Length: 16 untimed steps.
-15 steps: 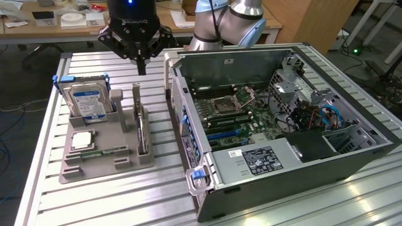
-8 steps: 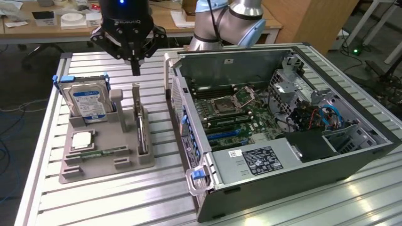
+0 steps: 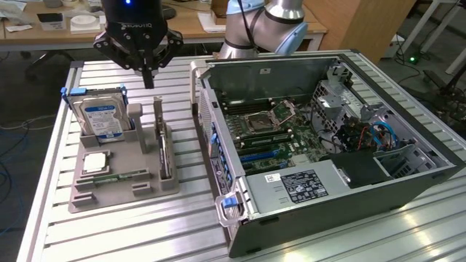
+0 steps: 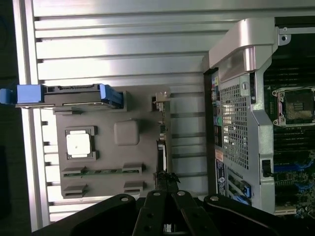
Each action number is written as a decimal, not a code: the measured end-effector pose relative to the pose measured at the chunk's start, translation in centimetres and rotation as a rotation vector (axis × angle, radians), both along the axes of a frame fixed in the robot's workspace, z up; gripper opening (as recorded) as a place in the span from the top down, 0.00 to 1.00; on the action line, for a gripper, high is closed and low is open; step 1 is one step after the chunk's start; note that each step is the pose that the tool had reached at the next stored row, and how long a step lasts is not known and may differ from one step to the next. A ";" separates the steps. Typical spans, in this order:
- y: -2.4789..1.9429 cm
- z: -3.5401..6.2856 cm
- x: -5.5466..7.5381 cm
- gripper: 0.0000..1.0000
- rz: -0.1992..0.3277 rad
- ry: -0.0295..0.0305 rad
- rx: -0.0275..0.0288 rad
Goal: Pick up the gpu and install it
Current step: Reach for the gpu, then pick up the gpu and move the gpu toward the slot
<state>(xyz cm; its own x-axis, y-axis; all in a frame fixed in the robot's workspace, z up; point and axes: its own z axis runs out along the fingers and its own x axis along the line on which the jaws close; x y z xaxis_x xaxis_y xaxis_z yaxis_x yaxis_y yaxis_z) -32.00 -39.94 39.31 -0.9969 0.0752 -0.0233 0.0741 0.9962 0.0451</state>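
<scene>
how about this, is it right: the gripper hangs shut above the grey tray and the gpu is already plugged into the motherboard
Not quite. The gpu is not plugged into the motherboard: the exterior view shows it standing on edge in a slot of the grey tray. The rest holds: the gripper hangs shut above the tray.

brand name "robotiq" printed upside down on black body of tool (image 3: 148,82)

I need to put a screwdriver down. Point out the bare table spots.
Free: the slatted table nearer the exterior camera than the grey tray, beside the computer case. Crowded: the narrow strip between tray and case, and the tray under the gripper.
</scene>
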 end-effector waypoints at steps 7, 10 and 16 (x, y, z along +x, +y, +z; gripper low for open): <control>0.00 0.00 -0.2 0.89 0.000 0.0000 0.0000; 0.00 0.00 -0.2 0.89 0.000 0.0000 0.0000; 0.00 0.00 -0.2 0.89 0.000 0.0000 0.0000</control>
